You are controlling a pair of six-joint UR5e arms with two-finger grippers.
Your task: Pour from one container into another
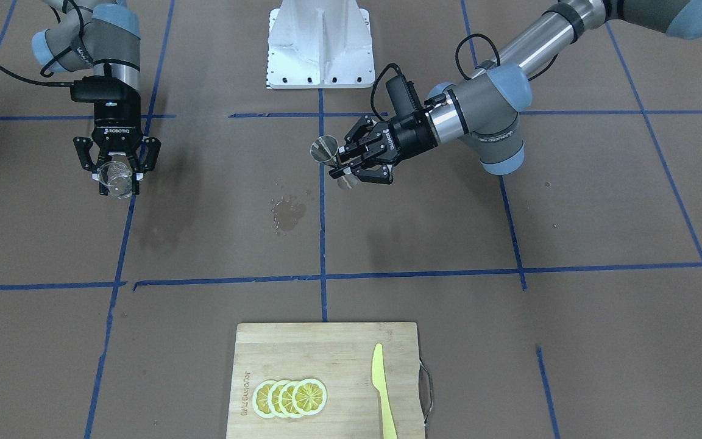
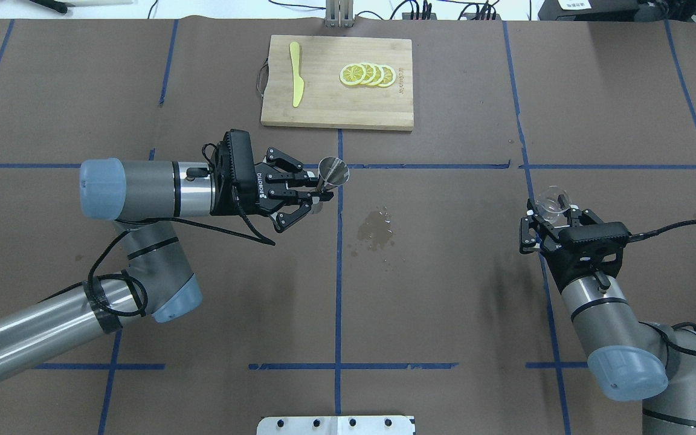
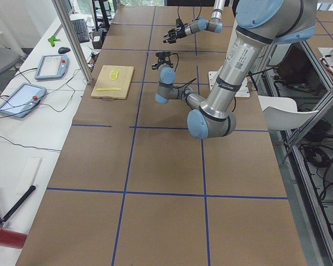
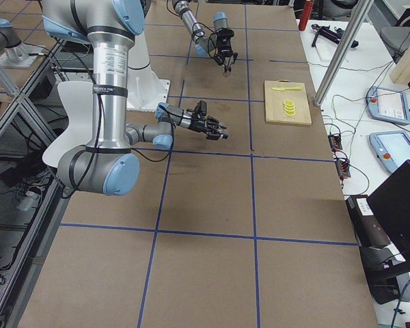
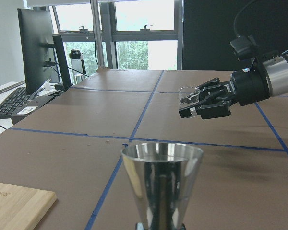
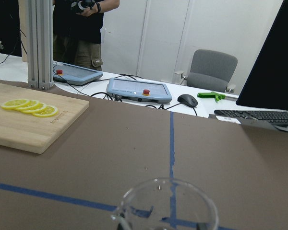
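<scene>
Well apart, left tool (image 2: 316,194) grips the steel jigger (image 2: 333,171), right tool (image 2: 553,214) the glass beaker (image 2: 550,199).

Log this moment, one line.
left jaws: hold metal jigger | right jaws: hold glass beaker | containers apart | spill on table

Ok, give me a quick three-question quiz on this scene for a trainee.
1. True or false: the left hand holds a jigger.
2. What lies on the board along with the knife? A) lemon slices B) a spoon C) a lid
3. Fill in: the right hand holds a clear ____.
Key: 1 true; 2 A; 3 beaker.
</scene>
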